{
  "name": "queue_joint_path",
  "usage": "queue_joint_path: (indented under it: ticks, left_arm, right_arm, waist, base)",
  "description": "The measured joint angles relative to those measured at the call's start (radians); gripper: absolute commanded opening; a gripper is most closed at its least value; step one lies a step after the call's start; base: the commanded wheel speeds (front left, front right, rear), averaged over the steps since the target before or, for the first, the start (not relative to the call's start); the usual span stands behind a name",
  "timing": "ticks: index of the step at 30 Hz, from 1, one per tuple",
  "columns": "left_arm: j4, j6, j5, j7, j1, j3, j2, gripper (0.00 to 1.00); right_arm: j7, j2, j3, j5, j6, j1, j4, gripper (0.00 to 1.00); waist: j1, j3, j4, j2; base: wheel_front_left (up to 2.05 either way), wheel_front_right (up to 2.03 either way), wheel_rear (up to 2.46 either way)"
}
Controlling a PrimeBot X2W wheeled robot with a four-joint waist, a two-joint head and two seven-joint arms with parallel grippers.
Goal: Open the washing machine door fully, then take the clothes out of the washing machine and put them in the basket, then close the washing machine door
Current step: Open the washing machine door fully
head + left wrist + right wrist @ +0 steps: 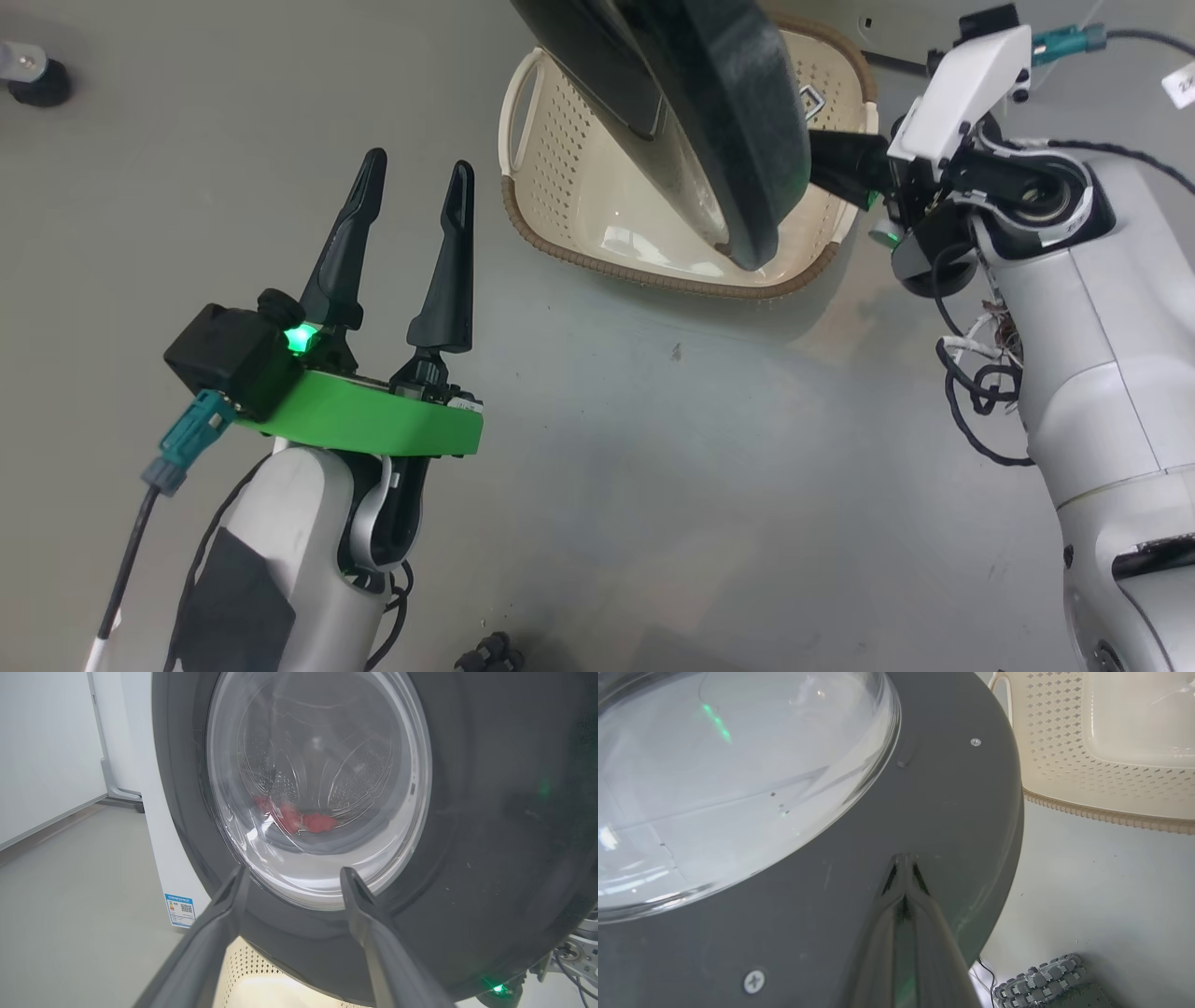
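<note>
The right gripper (904, 861) is pinched shut with nothing between its fingers, and in its wrist view the joined tips sit at lower centre against the dark rim of the door (934, 812), just below the bulging glass (714, 765) that takes up the upper left. In the head view it reaches in from the upper right, its fingers passing behind the door's edge (747, 112). The left gripper (418, 177) stands wide and holds nothing, at lower left of the head view above the grey floor (653, 448), well apart from the door. In its wrist view the spread fingers (219, 924) rise at bottom centre toward the door, and through the glass the red clothes (303, 821) lie low in the drum of the machine (159, 835). The basket (597, 261) sits on the floor at top centre of the head view, partly hidden behind the door.
</note>
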Motion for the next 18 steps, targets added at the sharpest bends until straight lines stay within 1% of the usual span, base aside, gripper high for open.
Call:
queue_joint_path:
  ticks: [4, 7, 8, 13, 18]
  left_arm:
    - [0.012, 0.001, -0.005, 0.0, 0.002, 0.001, 0.0, 1.0]
    - [0.019, 0.001, -0.017, 0.0, 0.012, 0.001, 0.0, 1.0]
    - [0.02, 0.001, -0.017, 0.0, 0.017, 0.002, 0.0, 1.0]
    - [0.031, 0.001, -0.023, 0.0, 0.033, -0.005, 0.0, 1.0]
    - [0.055, 0.001, -0.026, 0.0, 0.053, -0.007, 0.0, 1.0]
  right_arm:
    - [-0.006, 0.002, 0.017, 0.018, 0.002, 0.043, 0.0, 0.0]
    - [-0.03, 0.002, 0.028, 0.028, 0.004, 0.062, 0.0, 0.0]
    - [-0.042, 0.002, 0.032, 0.029, 0.01, 0.067, -0.002, 0.0]
    - [-0.085, -0.007, 0.082, 0.12, 0.01, 0.1, -0.026, 0.0]
    - [-0.122, -0.006, 0.146, 0.16, 0.011, 0.128, -0.045, 0.0]
  waist:
    - [0.0, -0.022, 0.012, 0.0]
    - [0.0, -0.037, 0.025, 0.0]
    - [0.0, -0.042, 0.029, 0.0]
    - [0.0, -0.065, 0.056, 0.0]
    - [0.0, -0.092, 0.084, 0.0]
  base:
    - [0.0, 0.0, 0.0]
    - [0.0, 0.0, 0.0]
    - [0.0, 0.0, 0.0]
    - [0.0, 0.0, 0.0]
    - [0.0, 0.0, 0.0]
